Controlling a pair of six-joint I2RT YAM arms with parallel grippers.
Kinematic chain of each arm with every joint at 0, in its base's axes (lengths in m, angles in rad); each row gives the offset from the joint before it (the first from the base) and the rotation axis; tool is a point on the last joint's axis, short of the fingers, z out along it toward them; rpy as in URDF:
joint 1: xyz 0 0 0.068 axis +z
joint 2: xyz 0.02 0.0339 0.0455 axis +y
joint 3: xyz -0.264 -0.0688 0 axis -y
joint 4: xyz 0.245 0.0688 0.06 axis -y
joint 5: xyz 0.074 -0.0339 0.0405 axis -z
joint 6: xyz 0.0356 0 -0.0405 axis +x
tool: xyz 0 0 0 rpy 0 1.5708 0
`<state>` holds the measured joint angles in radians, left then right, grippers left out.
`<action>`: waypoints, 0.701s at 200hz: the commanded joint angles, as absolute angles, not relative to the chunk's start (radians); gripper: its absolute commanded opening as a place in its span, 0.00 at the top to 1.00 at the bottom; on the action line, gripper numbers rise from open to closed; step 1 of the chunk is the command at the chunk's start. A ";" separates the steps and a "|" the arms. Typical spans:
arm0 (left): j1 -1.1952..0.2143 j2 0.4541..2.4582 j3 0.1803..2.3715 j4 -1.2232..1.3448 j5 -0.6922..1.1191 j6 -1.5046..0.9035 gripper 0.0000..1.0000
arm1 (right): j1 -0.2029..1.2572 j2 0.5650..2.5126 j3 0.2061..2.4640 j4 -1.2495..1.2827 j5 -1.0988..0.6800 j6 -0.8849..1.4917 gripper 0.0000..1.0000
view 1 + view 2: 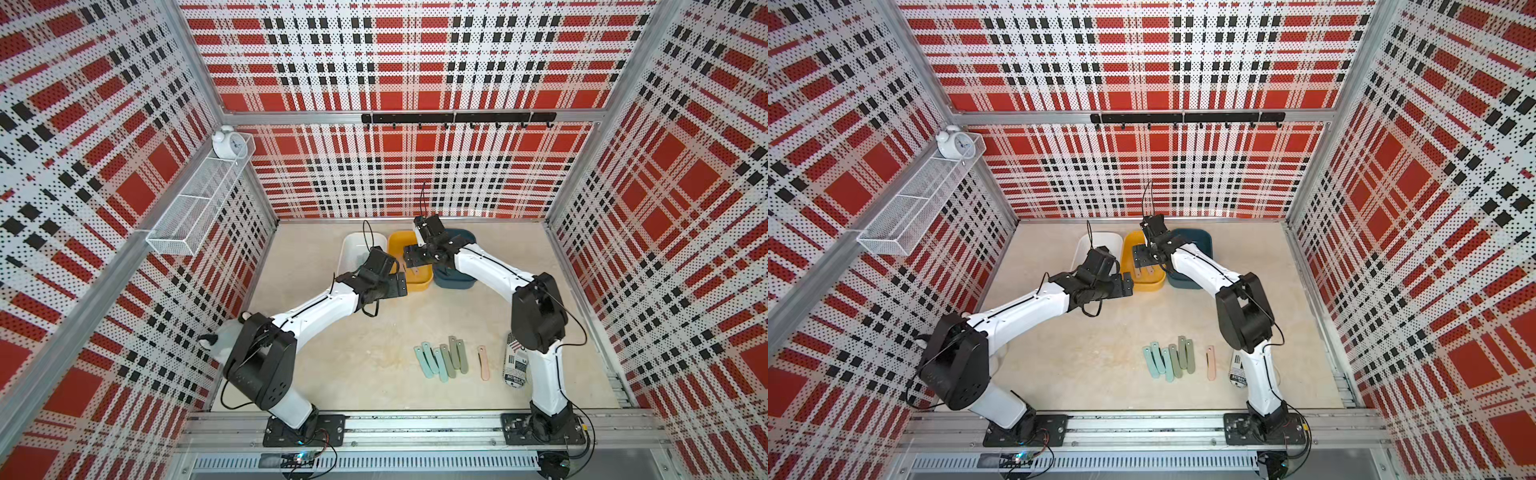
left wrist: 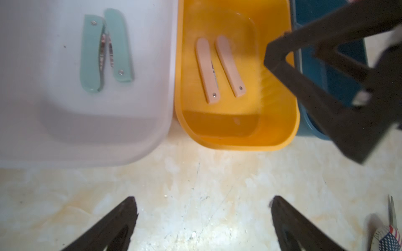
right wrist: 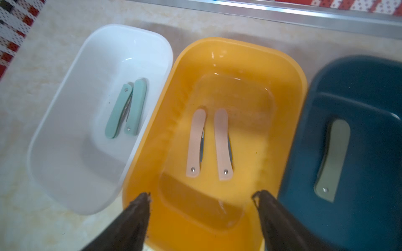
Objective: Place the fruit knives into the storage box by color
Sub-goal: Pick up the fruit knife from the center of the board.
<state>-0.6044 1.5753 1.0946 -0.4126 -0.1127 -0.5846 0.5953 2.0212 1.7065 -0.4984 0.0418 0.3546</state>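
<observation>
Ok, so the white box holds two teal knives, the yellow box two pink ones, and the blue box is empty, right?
Not empty: the right wrist view shows one sage green knife in the blue box. The white box does hold two teal knives, the yellow box two pink knives.

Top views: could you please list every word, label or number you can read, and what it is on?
"SUNSC": on the newspaper-print cylinder, remainder hidden; its smaller print is too blurred.
Dial of the white alarm clock: numerals too small to read.
No other text legible.
</observation>
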 commanded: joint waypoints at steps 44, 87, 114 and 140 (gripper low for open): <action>-0.789 1.470 1.008 -0.553 -0.219 -0.759 0.01 | 0.621 1.609 1.199 -0.449 0.132 0.424 0.00; -0.975 1.554 1.041 -0.620 -0.223 -0.857 0.02 | 0.626 1.448 0.993 -0.449 0.154 0.469 0.00; -1.072 1.602 1.030 -0.640 -0.217 -0.901 0.09 | 0.625 1.393 0.957 -0.464 0.190 0.467 0.00; -1.118 1.651 1.022 -0.633 -0.209 -0.926 0.12 | 0.624 1.367 0.939 -0.450 0.199 0.459 0.00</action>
<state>-1.0893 1.6138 1.0225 -0.6086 -0.2073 -0.8757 0.6197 1.4063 0.9512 -0.4698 0.1650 0.4541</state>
